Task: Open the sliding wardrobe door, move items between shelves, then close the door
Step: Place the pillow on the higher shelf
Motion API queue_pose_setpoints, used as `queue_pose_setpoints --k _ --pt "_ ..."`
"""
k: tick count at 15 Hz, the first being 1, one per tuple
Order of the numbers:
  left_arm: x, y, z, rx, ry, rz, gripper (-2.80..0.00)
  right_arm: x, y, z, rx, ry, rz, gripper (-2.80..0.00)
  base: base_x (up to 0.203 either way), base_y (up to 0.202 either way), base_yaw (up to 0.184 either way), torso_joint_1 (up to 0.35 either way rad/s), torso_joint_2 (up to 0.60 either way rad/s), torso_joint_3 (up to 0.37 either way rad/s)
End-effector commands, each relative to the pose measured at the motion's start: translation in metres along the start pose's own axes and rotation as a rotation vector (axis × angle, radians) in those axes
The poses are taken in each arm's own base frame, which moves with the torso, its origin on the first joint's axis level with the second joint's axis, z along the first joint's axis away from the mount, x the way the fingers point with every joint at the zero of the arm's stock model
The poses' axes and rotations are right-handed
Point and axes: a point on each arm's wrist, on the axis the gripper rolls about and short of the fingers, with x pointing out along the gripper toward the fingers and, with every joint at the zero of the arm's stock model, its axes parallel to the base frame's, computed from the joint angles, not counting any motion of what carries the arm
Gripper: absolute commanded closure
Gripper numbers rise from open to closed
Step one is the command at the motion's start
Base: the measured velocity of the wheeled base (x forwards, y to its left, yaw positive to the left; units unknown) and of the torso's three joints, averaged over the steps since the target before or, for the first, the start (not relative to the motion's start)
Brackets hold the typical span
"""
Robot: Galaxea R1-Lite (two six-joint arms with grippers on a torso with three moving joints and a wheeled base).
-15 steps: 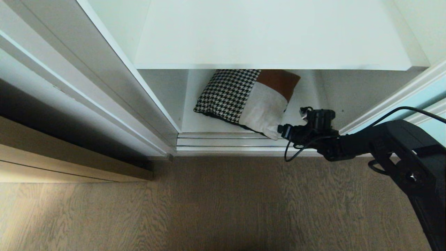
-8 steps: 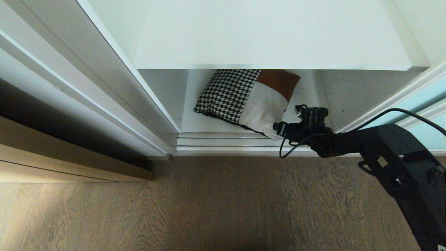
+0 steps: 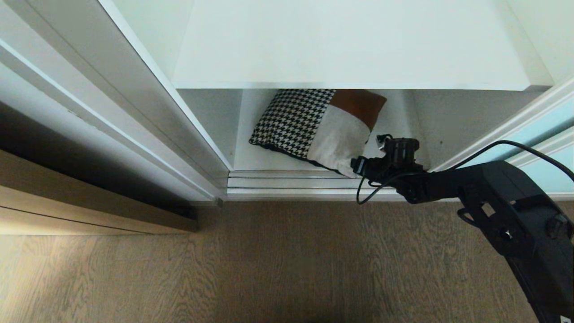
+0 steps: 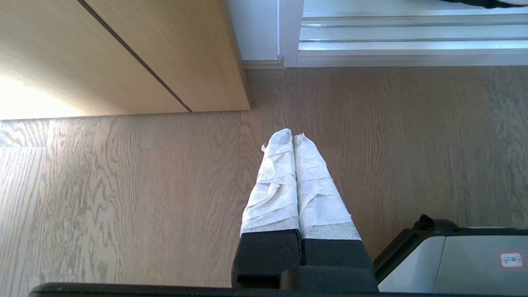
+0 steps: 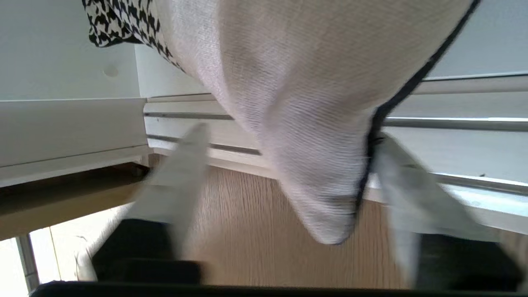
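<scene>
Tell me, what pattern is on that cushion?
The cushion is part black-and-white houndstooth, with rust-brown and cream patches. It shows best in the head view.

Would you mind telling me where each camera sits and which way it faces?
Head view: looks down from the head at the cushion on the lower shelf; right arm shows.
Left wrist view: faces the floor; left gripper shut.
Right wrist view: behind the right gripper, fingers astride the cushion's corner.
Head and right wrist views share the cushion.
</scene>
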Motion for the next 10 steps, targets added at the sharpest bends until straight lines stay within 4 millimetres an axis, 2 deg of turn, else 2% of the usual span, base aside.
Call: queue_pose_setpoints --k 1,10 --pt "0.0 0.0 0.0 0.0 0.003 0.0 0.0 -0.001 0.002 0.002 0.004 -0.001 0.006 0.0 0.0 0.0 0.0 0.0 0.0 0.0" --pt "0.0 0.0 0.0 0.0 0.003 0.0 0.0 0.003 -0.007 -0.008 0.011 0.016 -0.003 0.0 0.0 0.0 0.0 0.0 0.0 0.0"
